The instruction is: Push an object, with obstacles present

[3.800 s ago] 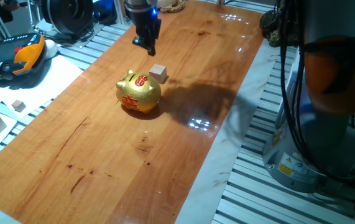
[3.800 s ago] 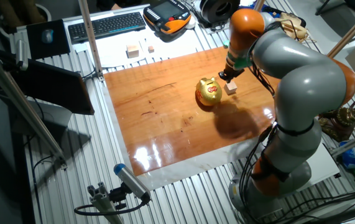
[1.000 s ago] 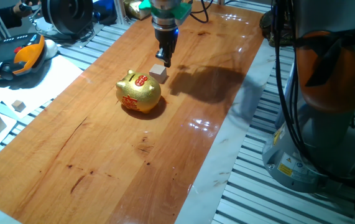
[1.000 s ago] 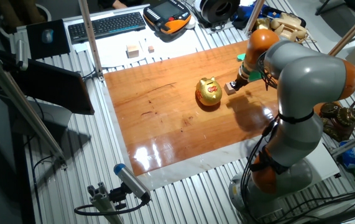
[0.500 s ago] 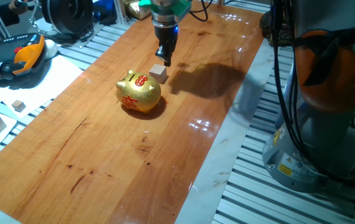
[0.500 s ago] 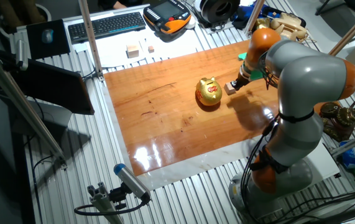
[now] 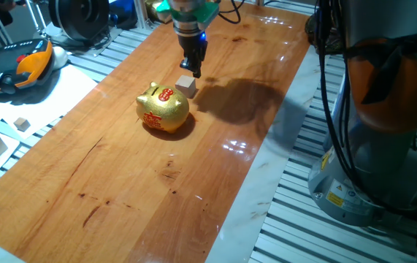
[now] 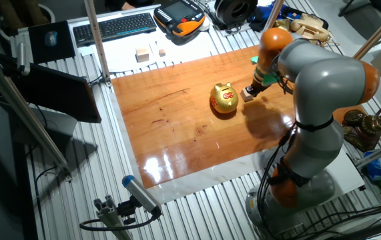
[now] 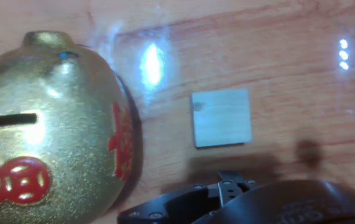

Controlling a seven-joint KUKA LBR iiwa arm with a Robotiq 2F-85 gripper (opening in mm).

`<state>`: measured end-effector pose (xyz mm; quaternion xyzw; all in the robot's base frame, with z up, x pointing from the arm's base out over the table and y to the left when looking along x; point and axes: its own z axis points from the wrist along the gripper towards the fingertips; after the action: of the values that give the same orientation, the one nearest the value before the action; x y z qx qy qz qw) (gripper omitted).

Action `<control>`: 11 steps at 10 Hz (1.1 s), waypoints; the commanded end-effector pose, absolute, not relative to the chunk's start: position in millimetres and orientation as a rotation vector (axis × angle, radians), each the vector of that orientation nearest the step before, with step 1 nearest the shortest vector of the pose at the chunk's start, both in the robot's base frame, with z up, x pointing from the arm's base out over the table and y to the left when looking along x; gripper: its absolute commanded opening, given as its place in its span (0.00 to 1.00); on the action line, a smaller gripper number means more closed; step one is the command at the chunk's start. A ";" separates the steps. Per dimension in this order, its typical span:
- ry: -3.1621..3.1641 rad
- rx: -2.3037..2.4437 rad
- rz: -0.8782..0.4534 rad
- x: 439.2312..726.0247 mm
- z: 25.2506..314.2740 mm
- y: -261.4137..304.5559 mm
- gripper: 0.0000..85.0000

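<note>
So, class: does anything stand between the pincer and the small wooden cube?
Nothing visible does. The pincer sits just behind the cube. The golden piggy bank stands beside the cube, on its far side from the pincer.

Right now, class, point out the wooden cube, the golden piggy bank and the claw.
wooden cube (image 9: 221,117), hand view, middle of its top face.
golden piggy bank (image 7: 163,109), one fixed view, its round side.
claw (image 7: 194,70), one fixed view, at its fingertips.
</note>
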<state>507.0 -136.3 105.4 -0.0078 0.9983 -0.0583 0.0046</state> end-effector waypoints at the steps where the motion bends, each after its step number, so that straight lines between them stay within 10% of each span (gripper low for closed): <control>1: 3.112 -0.046 -0.168 507.0 105.6 -136.0 0.00; 11: 3.069 -0.093 -0.092 511.8 89.4 -139.8 0.00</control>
<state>512.3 -139.7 88.7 -0.0304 0.9985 -0.0305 0.0349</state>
